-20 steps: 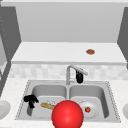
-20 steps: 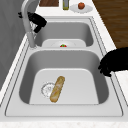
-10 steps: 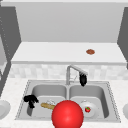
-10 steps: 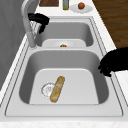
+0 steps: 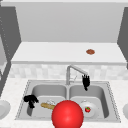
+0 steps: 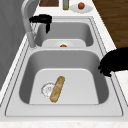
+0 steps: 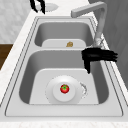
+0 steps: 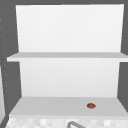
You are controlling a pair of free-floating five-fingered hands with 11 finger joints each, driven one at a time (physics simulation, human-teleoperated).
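Black right hand (image 5: pixel 86 80) at the faucet (image 5: pixel 72 71) spout tip, fingers straight and together, pointing toward the wall, holding nothing. Tomato (image 7: pixel 64 88) on white plate (image 7: pixel 53 96) in right basin, at 6 o'clock from that hand. Left hand (image 5: pixel 30 99) at left basin's 9 o'clock rim, fingers curled, empty; baguette (image 6: pixel 57 88) on basin floor.

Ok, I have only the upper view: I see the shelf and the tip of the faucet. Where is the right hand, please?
Observer: The right hand hangs open by the spout end of the faucet, above the right basin.
Operator: What lies in that basin?
Observer: A white plate with a tomato on it.
Operator: And the left hand?
Observer: The left hand is at the rim of the left basin, near a bread loaf on its bottom.
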